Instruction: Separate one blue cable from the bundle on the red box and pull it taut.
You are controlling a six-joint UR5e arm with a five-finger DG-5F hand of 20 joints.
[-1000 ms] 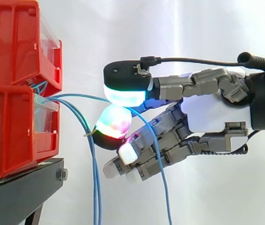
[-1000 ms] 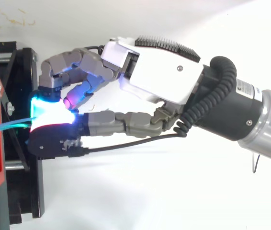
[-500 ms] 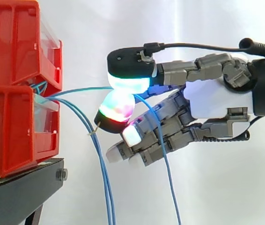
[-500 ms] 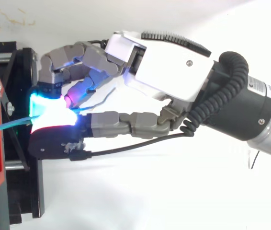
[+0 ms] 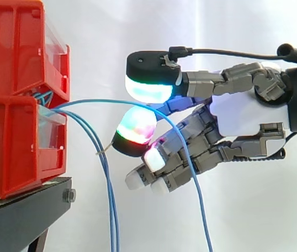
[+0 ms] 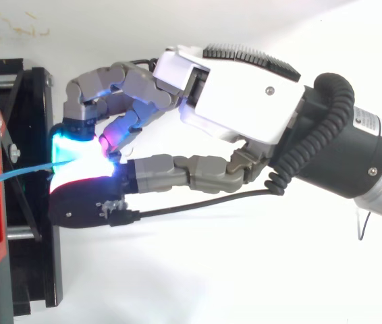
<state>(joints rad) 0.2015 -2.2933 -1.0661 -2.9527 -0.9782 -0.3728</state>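
At the left we see stacked red bins [image 5: 17,121] on a black stand [image 5: 22,215]. Blue cables come out of the gap between the bins, and most hang down as a bundle [image 5: 110,210] just beside the stand. One blue cable [image 5: 98,101] arcs rightward, slightly bowed, into the hand [image 5: 243,118]. We see it pinched between two glowing pads [image 5: 147,89], its free end trailing down across the curled fingers.
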